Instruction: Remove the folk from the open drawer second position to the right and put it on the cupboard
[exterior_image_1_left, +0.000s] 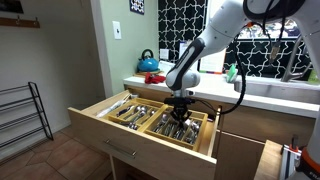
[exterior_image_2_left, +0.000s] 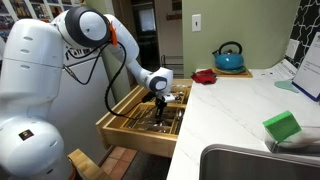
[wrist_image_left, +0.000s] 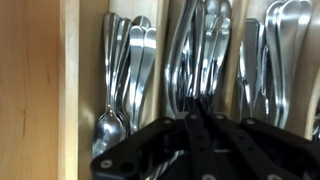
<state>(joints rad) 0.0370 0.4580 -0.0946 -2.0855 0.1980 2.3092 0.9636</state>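
Gripper (wrist_image_left: 200, 115) hangs among forks (wrist_image_left: 192, 50) in the open drawer (exterior_image_1_left: 110, 135), jaws nearly shut; best pinch one handle squarely between them, lifting straight toward the countertop (exterior_image_2_left: 240, 110).

The kettle (exterior_image_2_left: 228, 57) is blue, the cutlery (wrist_image_left: 125, 60) silver.

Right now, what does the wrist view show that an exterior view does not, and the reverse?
Only the wrist view: a close-up of bunched spoons lying beside a wooden divider. Only an exterior view: the blue kettle, a green object and the robot arm. Both: the end effector low over the open drawer of cutlery.
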